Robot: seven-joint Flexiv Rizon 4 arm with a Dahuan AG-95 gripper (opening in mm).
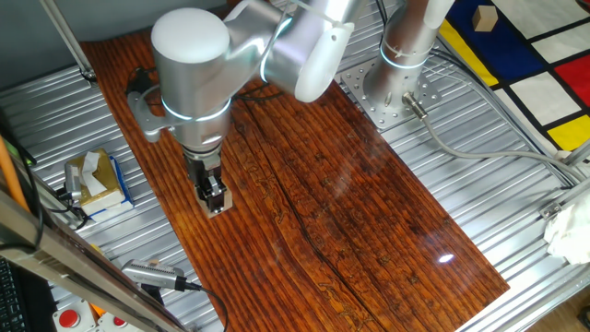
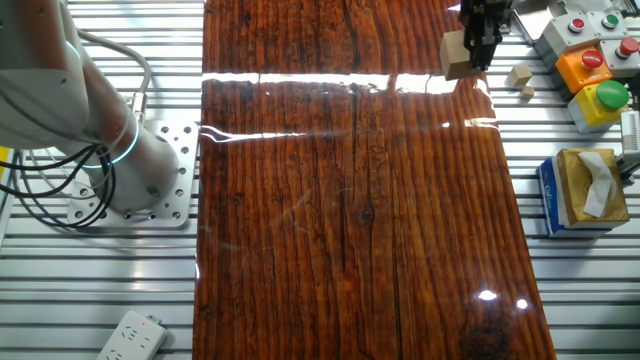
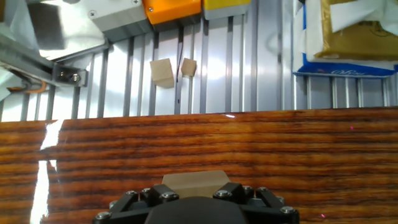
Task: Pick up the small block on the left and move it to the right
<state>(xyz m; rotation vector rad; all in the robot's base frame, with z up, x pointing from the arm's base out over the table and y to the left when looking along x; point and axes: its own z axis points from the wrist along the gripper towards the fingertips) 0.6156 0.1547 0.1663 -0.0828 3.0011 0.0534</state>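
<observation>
Small block: light-tan wood, sits between the jaws of the gripper at the edge of the dark wooden board, robot's left side. In the hand view its top face shows just ahead of the jaws. Jaws appear clamped on it, though contact faces are partly hidden. It is lifted clear of the board.

Judged progress: reach, grasp and lift done. Left: carry across the board to the right, set down, release.

Two loose wooden bits lie on the ribbed metal table just beyond the board; tissue box nearby.
</observation>
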